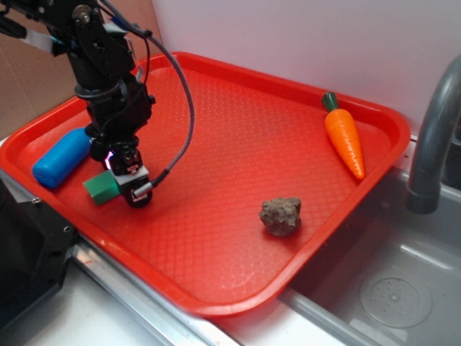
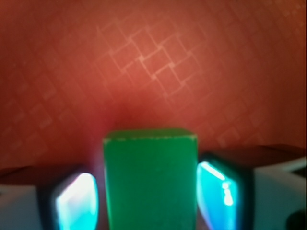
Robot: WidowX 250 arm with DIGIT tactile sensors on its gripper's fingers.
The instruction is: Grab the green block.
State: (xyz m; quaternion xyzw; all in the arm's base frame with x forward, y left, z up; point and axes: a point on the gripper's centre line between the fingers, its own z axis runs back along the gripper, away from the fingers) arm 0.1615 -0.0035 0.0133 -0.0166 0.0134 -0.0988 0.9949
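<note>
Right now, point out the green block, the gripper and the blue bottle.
green block (image 2: pixel 150 182): wrist view, middle of its top face.
gripper (image 2: pixel 150 199): wrist view, midway between fingertips.
blue bottle (image 1: pixel 61 159): exterior view, its side.

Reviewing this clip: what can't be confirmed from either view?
- Exterior: the tool covers part of the small solid green block, so contact cannot be seen.
- Wrist: the block sits between the fingers, but blur and the bottom edge hide whether the pads touch it.
- Exterior: the arm hides one end of the blue plastic bottle.

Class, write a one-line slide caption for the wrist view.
Green block framed between the open fingers over the red tray.
</note>
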